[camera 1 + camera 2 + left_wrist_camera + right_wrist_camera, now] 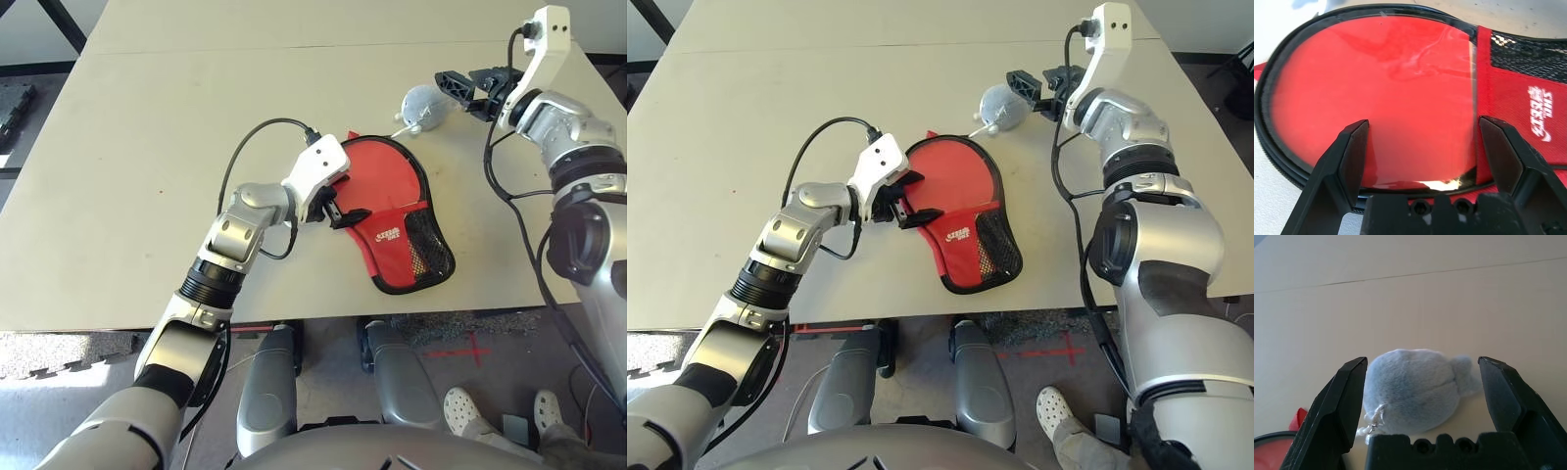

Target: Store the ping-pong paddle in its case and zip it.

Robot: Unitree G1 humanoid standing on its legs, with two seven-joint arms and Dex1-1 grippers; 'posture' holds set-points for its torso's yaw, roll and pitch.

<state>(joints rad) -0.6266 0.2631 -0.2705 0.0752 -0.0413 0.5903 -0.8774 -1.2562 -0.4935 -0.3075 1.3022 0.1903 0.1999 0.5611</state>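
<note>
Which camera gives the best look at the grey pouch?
The right wrist view: the grey pouch sits large between the open right gripper's fingers. Both eye views show it small, beyond the case.

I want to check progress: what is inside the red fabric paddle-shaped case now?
The red fabric paddle-shaped case lies on the table. In the left wrist view a glossy round red rubber paddle face shows within its black zipper edging. The handle is covered, so it cannot be seen.

The red fabric paddle-shaped case (1528,73) carries a small white logo (1540,112), just beside the open left gripper (1420,161), next to its black mesh pocket (1528,49). The letters cannot be read surely.
</note>
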